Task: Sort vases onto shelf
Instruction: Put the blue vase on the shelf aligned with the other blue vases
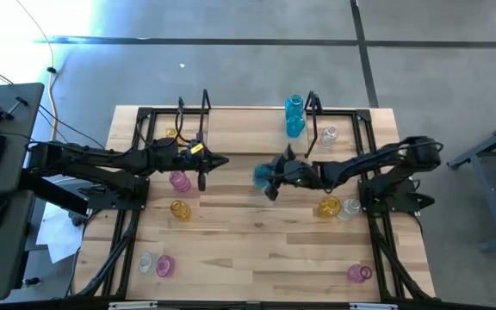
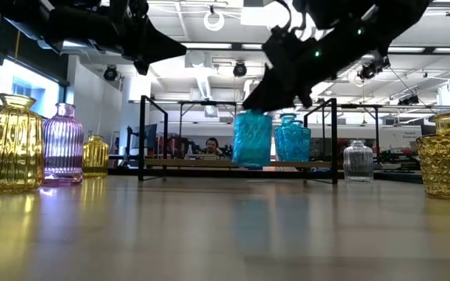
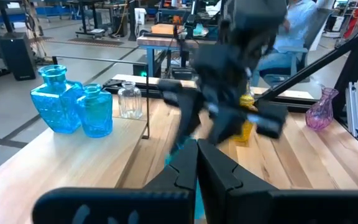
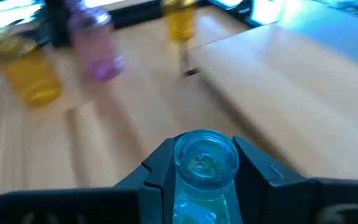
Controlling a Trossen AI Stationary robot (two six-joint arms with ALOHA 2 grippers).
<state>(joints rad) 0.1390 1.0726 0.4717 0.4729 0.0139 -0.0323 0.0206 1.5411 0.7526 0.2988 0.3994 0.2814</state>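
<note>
Right end effector (image 4: 205,177) sits around the neck of a cyan vase (image 1: 261,175), fingers on both sides of the rim in the right wrist view, so I read it as gripping that vase. It is mid-tabletop, just in front of the shelf (image 1: 248,129); in the low view the vase base looks clearly off the tabletop (image 1: 257,258). Left end effector (image 1: 220,162) is closed on nothing, hovering near centre, pointed at the right arm.

Step in hand, as I judge it: pick-up of this cyan vase for placing on the shelf. Two cyan vases (image 1: 294,116) already stand at the shelf's right end.

Next I need a clean carry over the front rod, then set it beside the other cyan ones without knocking them. Pink and amber vases remain scattered on the tabletop, so the sort is far from finished.
</note>
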